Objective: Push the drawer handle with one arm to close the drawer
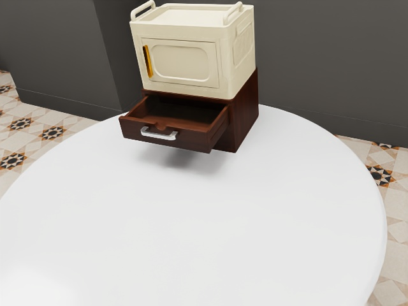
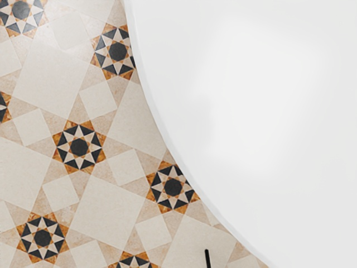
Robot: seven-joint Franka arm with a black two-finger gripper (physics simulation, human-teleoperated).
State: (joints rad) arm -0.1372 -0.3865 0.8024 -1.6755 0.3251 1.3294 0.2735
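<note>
Drawer handle (image 1: 158, 134), a silvery bar, is fixed on the front of the drawer (image 1: 194, 140), which is pulled well out of the dark reddish-brown cabinet (image 1: 246, 115). The inside of the drawer is exposed from above, and its front is held clear of the tabletop, with a soft shadow cast below. How wide the gripper is set, and whether anything is held or touched by it, cannot be told.

On top of the cabinet a cream box (image 1: 185, 64) is set, its panelled front faced the same way as the drawer and fitted with an orange-yellow handle (image 1: 148, 62). Two raised grips (image 1: 143, 9) are carried at the box's upper sides. The cabinet is stood near the far edge of a round white table (image 1: 210, 223), whose bare surface is spread in front of the drawer. Behind, a dark grey wall (image 1: 312, 64) is seen, and around the table a floor of star-patterned tiles (image 1: 22, 143).

In the wrist view, the table's curved rim is seen above the floor, where a thin black strip (image 2: 207, 259) is also seen.
</note>
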